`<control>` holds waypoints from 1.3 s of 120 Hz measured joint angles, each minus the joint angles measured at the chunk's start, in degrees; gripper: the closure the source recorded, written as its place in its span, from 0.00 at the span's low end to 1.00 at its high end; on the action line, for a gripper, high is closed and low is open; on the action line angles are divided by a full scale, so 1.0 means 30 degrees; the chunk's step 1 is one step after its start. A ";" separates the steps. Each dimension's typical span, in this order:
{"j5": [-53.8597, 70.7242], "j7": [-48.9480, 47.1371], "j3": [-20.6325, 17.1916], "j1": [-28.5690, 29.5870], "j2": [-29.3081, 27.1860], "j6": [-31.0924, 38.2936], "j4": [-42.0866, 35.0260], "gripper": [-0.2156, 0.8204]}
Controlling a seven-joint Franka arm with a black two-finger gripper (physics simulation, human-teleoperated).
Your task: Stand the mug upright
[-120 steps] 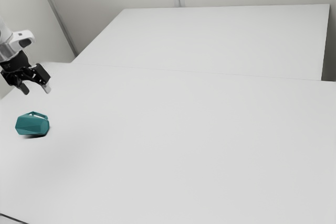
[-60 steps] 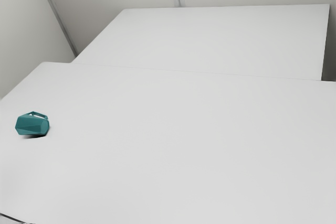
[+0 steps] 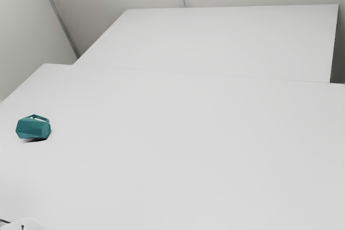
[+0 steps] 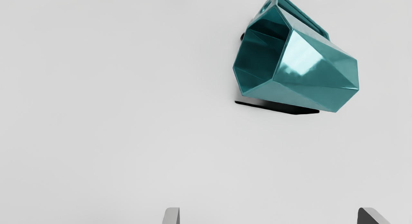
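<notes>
- Presently the mug point(image 4: 315, 66) lies on its side on the worktop point(image 3: 188, 144), toward the exterior view's left, so it is not upright.
- The pincer point(image 4: 268, 214) has its two fingers wide apart, with nothing between them; the mug is beyond the fingertips and apart from them.
- If one finger meets the mug before the other, I think it could roll or slide away, because its sides are angled.
- The handle point(image 4: 302, 16) sticks out from the body, and a finger coming down could hit it and turn the mug.
- A grip on the sloping, shiny faces may slip during the turning, especially if it is far from the middle of the weight.
- If it were let go before the base point(image 3: 46, 130) is flat, it would probably tip over again.
- As container, the mug has its mouth point(image 4: 260, 60) open sideways; I see bare inner walls and no contents, though the deeper part is dark.
</notes>
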 joint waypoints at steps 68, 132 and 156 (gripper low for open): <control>-0.4543 0.7936 -0.4486 0.2428 0.4663 -0.2030 0.2798 0.21; -0.4442 1.2002 -0.4618 0.3003 0.5959 -0.2552 0.4035 0.21; -0.4505 1.2877 -0.4920 0.3012 0.6150 -0.2824 0.4263 0.21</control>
